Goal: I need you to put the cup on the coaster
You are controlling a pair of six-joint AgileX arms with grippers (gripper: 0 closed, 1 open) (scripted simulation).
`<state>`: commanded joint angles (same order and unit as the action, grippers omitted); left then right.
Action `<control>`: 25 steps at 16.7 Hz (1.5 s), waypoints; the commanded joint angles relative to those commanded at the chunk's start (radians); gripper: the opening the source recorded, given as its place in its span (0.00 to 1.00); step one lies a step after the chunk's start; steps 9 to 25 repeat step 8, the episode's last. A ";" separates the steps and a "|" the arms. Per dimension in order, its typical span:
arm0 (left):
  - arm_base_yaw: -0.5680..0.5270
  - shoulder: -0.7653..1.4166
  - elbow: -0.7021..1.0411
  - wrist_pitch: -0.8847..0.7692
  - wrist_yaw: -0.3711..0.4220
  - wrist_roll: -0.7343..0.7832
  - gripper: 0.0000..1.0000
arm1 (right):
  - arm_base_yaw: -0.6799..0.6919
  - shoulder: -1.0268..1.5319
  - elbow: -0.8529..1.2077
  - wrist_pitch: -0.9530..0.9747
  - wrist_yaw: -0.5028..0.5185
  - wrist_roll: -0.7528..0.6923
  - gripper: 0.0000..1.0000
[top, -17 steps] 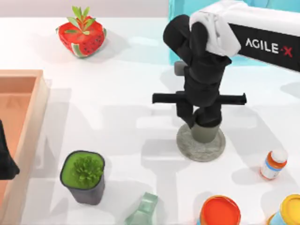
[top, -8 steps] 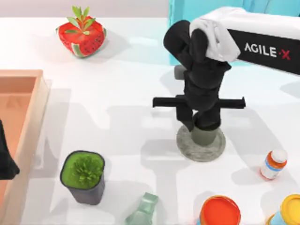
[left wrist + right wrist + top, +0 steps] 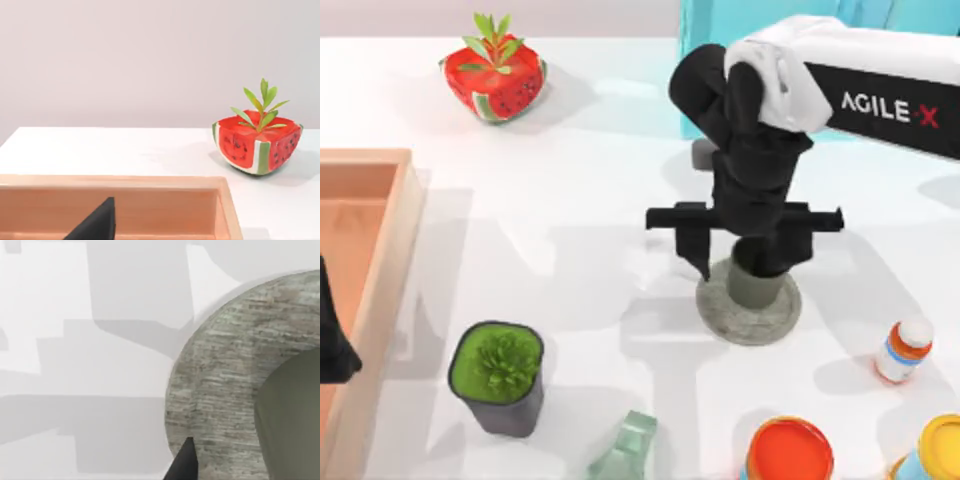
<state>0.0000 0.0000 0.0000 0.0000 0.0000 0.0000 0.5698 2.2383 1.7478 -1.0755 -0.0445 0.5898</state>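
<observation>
The right tool point(image 3: 745, 262) is hanging over the cup point(image 3: 757, 288) in the centre-right of the top view, its fingers spread wide apart: one dark finger point(image 3: 698, 250) is standing well clear to the cup's left, and the other side is hidden behind the wrist. Nothing is being gripped. The cup is sitting upright on the coaster point(image 3: 720, 312), somewhat toward the disc's upper right rather than dead centre, with a broad band of mottled grey showing at lower left. In the right wrist view the coaster point(image 3: 220, 370) is lying flat on the white desk point(image 3: 75, 365), with the cup's wall point(image 3: 295, 420) rising from it and a black fingertip point(image 3: 184, 460) poised over the disc's edge, apart from the cup.

Judging by this, the placing is done and the release as well. What is left is for the arm to be lifting clear without brushing the cup.

The left tool point(image 3: 332, 335) is sitting parked at the left edge of the top view, over the wooden tray point(image 3: 380, 165); whether its fingers are apart or together I cannot tell.
</observation>
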 joint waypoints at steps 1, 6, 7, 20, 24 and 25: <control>0.000 0.000 0.000 0.000 0.000 0.000 1.00 | 0.000 0.000 0.000 0.000 0.000 0.000 0.90; 0.000 0.000 0.000 0.000 0.000 0.000 1.00 | 0.000 0.000 0.000 0.000 0.000 0.000 1.00; 0.000 0.000 0.000 0.000 0.000 0.000 1.00 | 0.000 0.000 0.000 0.000 0.000 0.000 1.00; 0.000 0.000 0.000 0.000 0.000 0.000 1.00 | 0.000 0.000 0.000 0.000 0.000 0.000 1.00; 0.000 0.000 0.000 0.000 0.000 0.000 1.00 | 0.000 0.000 0.000 0.000 0.000 0.000 1.00; 0.000 0.000 0.000 0.000 0.000 0.000 1.00 | 0.000 0.000 0.000 0.000 0.000 0.000 1.00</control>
